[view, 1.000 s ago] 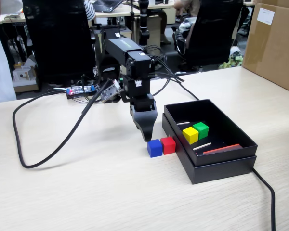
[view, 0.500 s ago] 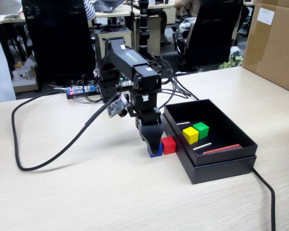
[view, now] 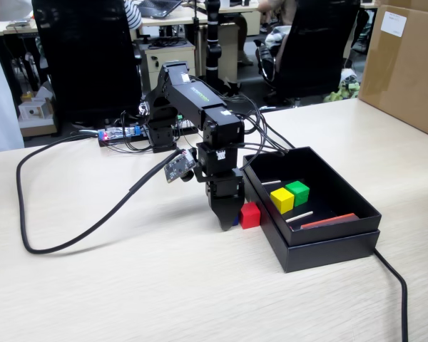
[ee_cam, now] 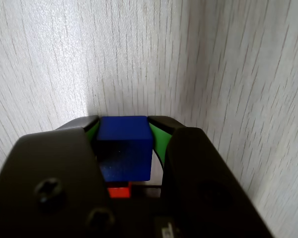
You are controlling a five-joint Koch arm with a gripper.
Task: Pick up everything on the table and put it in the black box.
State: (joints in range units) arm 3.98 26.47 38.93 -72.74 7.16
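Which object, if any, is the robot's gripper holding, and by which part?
The gripper has its green-padded jaws against two opposite side faces of the small glossy blue cube, which still appears to sit on the pale wood-grain table.

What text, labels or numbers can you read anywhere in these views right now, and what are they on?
No text is readable in either view.
White label on the brown carton: print too small to read.
Green strip on the arm's upper link: any marking is blurred.
Small circuit board hanging beside the gripper: no legible print.
Blue cube, red cube and black box: no markings visible.
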